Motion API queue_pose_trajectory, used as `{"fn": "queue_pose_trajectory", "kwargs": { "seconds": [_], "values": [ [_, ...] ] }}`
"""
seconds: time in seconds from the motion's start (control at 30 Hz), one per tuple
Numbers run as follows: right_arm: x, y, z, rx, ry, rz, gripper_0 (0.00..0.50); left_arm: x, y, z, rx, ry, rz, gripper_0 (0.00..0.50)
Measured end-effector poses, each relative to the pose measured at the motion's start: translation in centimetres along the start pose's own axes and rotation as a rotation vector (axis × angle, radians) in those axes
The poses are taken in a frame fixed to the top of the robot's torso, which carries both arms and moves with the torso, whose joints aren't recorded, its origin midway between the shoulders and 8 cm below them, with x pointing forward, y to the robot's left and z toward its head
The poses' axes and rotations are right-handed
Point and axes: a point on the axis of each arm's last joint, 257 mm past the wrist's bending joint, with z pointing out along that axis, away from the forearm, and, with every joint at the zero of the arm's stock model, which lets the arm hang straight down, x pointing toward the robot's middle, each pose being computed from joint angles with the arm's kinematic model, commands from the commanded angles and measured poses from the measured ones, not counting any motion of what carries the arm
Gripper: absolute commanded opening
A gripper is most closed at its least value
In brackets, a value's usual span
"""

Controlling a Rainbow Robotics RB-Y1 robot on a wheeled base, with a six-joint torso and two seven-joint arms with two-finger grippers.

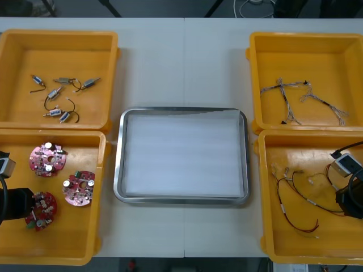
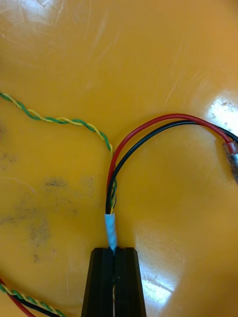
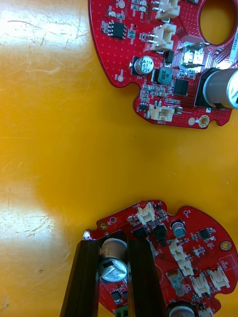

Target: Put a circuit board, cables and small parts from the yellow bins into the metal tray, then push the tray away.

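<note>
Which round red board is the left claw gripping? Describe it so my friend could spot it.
Start at the yellow bin nearest the robot on its left, holding three round red circuit boards. The held board is the one closest to the robot. Unlike its two neighbours, it has the left claw shut around a silver cylinder on it.

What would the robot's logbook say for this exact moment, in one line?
left fingers: shut on circuit board, near-left bin | right fingers: shut on cable, near-right bin | metal tray: nothing in it

Light table [image 1: 147, 68], seam down middle. Beyond far edge: dark floor [image 1: 170, 7], looped white cord [image 1: 256, 2].
</note>
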Motion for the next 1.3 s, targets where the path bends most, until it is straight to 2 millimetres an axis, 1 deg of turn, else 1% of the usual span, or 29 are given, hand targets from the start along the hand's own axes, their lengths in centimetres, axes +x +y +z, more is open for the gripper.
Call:
{"fn": "queue_pose_trajectory", "kwargs": {
  "seconds": [0.13, 0.23, 0.4, 0.5, 0.63, 0.77, 0.93, 1.1, 1.3],
  "values": [
    [0.0, 0.1, -0.2, -0.005, 0.019, -0.007, 0.0, 0.0, 0.0, 0.0, 0.0, 0.0, 0.0, 0.0],
    [0.0, 0.0, -0.8, -0.009, 0.045, -0.017, 0.0, 0.0, 0.0, 0.0, 0.0, 0.0, 0.0, 0.0],
    [-0.8, -0.6, -2.5, 0.001, 0.06, -0.026, 0.0, 0.1, 0.0, -0.1, -0.002, 0.007, 0.002, 0.0],
    [-1.4, -0.9, -3.7, 0.004, 0.061, -0.031, 0.0, 0.8, 0.3, -0.5, -0.015, 0.05, 0.006, 0.0],
    [-2.4, -0.9, -5.5, -0.011, 0.055, -0.026, 0.0, 0.9, 1.1, -2.3, -0.042, 0.092, 0.009, 0.0],
    [-3.4, -0.6, -7.7, -0.038, 0.044, -0.018, 0.0, -0.1, 1.6, -4.7, -0.065, 0.097, 0.015, 0.0],
    [-3.9, -0.9, -10.6, -0.019, 0.068, -0.052, 0.0, -1.3, 1.5, -7.3, -0.079, 0.11, 0.034, 0.0],
    [-4.2, -0.5, -12.8, -0.013, 0.107, -0.101, 0.0, -2.9, 0.3, -9.3, -0.081, 0.116, 0.078, 0.0],
    [-5.1, 0.5, -15.2, -0.01, 0.147, -0.18, 0.0, -5.2, -2.0, -11.3, -0.065, 0.098, 0.151, 0.0]
  ]
}}
